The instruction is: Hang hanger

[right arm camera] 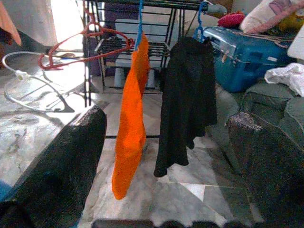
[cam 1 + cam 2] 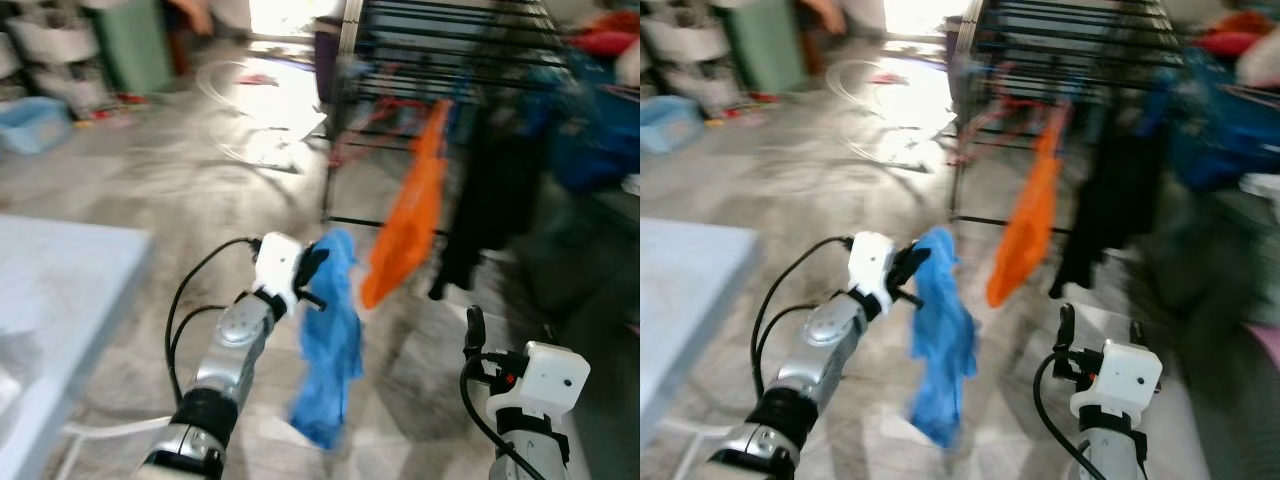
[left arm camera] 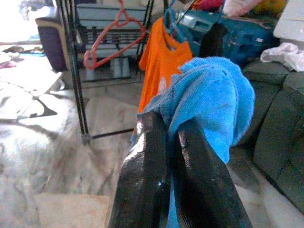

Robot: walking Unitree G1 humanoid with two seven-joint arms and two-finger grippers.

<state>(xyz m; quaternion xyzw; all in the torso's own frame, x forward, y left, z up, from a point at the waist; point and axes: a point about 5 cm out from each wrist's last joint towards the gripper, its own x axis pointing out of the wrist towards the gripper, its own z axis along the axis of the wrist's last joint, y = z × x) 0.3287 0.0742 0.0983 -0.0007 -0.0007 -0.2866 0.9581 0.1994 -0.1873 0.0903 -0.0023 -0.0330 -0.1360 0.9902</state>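
Left gripper carrying a blue cloth toward the drying rack, head views pretty blurry.

Biggest thing here is the black drying rack standing on the marble floor, with a dark sofa and a blue suitcase off beside it. On the rack hang a black garment and an orange shirt, each on a blue hanger, plus an empty red hanger. The left gripper is held up in front of the rack, jaws pressed together and pinching the blue cloth, which dangles down below it. I can't make out a hanger inside that cloth. The right gripper sits lower, jaws spread wide with nothing between them, aimed at the orange shirt.
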